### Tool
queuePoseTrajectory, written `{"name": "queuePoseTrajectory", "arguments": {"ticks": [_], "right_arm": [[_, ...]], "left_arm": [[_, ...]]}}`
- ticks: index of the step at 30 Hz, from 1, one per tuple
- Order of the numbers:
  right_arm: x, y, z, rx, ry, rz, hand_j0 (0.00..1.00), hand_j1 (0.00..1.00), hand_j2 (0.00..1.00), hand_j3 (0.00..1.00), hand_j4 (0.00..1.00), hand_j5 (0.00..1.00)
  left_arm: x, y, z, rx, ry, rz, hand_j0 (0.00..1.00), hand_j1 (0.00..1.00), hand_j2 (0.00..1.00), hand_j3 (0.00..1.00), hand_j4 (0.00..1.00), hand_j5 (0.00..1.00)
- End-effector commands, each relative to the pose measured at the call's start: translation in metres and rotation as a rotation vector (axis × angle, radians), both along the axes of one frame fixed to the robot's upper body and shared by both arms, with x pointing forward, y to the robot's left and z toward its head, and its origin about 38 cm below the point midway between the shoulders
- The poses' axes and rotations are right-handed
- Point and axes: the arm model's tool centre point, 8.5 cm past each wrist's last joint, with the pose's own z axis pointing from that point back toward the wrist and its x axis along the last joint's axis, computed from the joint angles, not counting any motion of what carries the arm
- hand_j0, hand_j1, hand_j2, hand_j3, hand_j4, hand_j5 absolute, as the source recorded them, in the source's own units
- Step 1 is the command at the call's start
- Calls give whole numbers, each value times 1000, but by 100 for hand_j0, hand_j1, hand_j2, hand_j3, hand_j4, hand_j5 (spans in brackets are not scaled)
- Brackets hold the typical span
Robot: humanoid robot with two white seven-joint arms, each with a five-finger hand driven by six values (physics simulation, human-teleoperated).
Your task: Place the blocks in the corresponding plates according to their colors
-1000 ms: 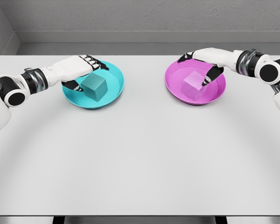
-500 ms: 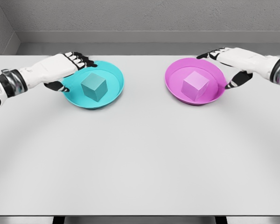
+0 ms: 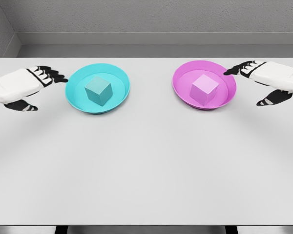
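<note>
Two blocks sit in matching plates: your teal block (image 3: 98, 90) in the teal plate (image 3: 76, 100), pink block (image 3: 204, 89) in the pink plate (image 3: 181, 92). Left hand (image 3: 19, 87) waits at the teal plate's 9 o'clock, right hand (image 3: 273, 80) at the pink plate's 3 o'clock, both with fingers spread apart, holding nothing, over the counter (image 3: 146, 165).

Your left hand (image 3: 20, 87) enters from the left edge of the head view, palm down, with its black-tipped fingers (image 3: 51, 74) stretched out toward the right and slightly spread. Its thumb (image 3: 23, 106) hangs apart below the palm, and the hand grips nothing. Your right hand (image 3: 268, 80) mirrors it from the right edge, with its fingers (image 3: 237, 69) extended leftward and relaxed, and its thumb (image 3: 273, 99) dropped away beneath the palm. It also holds nothing. You see only the 2 hands and a short stretch of white wrist on each side; both forearms are cut off by the frame edges.
</note>
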Motion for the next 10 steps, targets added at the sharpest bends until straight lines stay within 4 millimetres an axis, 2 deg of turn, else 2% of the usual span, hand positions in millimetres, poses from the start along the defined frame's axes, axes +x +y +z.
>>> {"name": "queuePoseTrajectory", "arguments": {"ticks": [1, 10], "right_arm": [[0, 0, 1, 7, -1, 1, 100, 100, 100, 100, 100, 100], [0, -1, 1, 4, 0, -1, 100, 100, 100, 100, 100, 100]], "left_arm": [[0, 4, 15, -5, -35, 7, 100, 100, 100, 100, 100, 100], [-1, 4, 14, -5, -33, 5, 100, 100, 100, 100, 100, 100]]}}
